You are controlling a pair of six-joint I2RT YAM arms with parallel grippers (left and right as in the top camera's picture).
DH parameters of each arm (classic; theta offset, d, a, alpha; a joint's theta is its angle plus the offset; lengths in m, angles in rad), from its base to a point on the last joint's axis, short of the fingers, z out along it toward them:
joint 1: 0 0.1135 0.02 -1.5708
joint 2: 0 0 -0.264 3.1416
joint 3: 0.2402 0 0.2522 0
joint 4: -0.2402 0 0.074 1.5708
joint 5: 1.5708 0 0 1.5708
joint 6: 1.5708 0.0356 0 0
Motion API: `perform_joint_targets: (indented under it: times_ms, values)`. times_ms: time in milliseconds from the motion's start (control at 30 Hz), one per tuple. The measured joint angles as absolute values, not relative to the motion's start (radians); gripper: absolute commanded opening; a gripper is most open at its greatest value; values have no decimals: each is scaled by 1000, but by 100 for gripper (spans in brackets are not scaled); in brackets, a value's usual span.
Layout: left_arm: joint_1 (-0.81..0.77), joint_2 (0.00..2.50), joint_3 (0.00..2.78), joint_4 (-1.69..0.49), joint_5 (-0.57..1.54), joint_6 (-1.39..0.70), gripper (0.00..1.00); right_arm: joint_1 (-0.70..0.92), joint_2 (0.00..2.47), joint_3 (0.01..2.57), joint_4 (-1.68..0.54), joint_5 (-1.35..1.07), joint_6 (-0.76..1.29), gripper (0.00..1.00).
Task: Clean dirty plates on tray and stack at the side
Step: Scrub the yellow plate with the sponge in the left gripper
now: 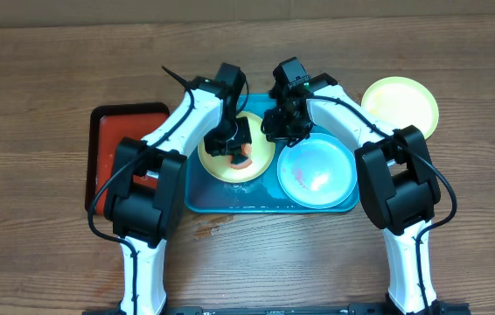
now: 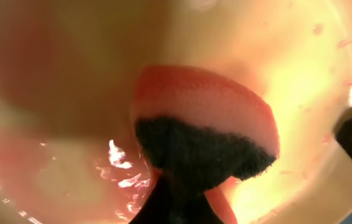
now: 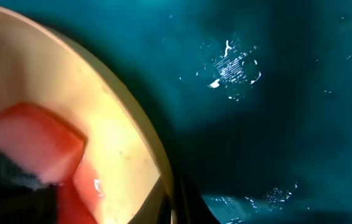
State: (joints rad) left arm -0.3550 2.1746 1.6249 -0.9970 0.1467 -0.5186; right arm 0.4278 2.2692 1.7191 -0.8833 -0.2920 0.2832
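A lime-green rimmed plate [image 1: 221, 164] lies at the left of the turquoise tray [image 1: 230, 201], with a pale blue-white plate [image 1: 317, 171] beside it on the right. My left gripper [image 1: 239, 149] is shut on an orange sponge [image 2: 204, 118] with a dark scouring side, pressed onto the green plate's wet, red-smeared centre [image 2: 70, 155]. My right gripper [image 1: 275, 131] is shut on that plate's far right rim [image 3: 140, 118], and the sponge [image 3: 33, 146] shows in that view too. A second green plate [image 1: 400, 105] sits on the table, off the tray to the right.
A smaller red-brown tray [image 1: 125, 140] with a black rim lies left of the turquoise tray. The tray floor [image 3: 257, 124] is wet, with droplets. Bare wooden table [image 1: 38, 245] surrounds everything.
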Motion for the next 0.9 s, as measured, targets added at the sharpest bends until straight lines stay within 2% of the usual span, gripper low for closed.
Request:
perform_joint_targets:
  times_ms: [300,533,733,900]
  values:
    - [-340,2174,1642,-1190,-133,-513,4,428,2269,1718,-883,-299,283,4]
    - [-331,2178,1744,-1262,-290,-521,4,433,2269,1718,-883,-308,284,4]
    - [-309,2179,1883,-1311,-278,-525,4,433,2269,1720,-887,-307,279,4]
    - [-255,2179,2014,-1420,-170,-549,4,433,2259,1721,-898,-287,240,4]
